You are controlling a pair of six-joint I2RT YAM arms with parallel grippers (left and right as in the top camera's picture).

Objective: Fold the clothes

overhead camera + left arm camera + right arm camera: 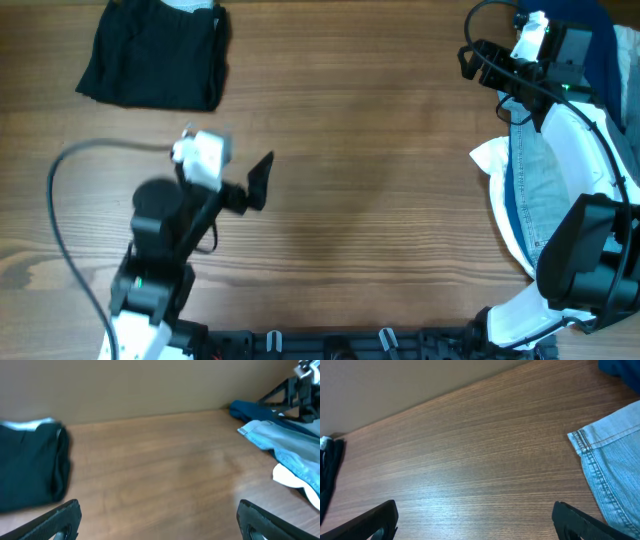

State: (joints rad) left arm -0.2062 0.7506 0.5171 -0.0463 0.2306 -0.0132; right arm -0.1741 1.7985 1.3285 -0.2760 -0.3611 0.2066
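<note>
While both claws stand spread wide with nothing between their fingers, the black shorts (155, 55) lie apart from them at the far left corner of the table (380, 200), gathered into a compact, roughly square bundle. Its right side looks thick and doubled over in the left wrist view (27, 467). A pale strip (25, 425) shows along the bundle's far edge, beside the table's far edge. The left claw (258, 182) hangs over the wood nearer the left and near edges, well short of the shorts. In its own camera the two dark fingers sit at the lower corners of the view (159, 510), with only wood grain between them. The right claw (468, 62) is held near the far right corner, and its fingers are just as wide apart in the right wrist view (475, 510); the shorts appear there only as a dark sliver at the far left (327, 475). Along the right edge lies a pale blue denim garment (535, 190) on something white (490, 160) — cloth or paper, I cannot tell — and a dark blue cloth (600, 20) sits in the far right corner beside it.
</note>
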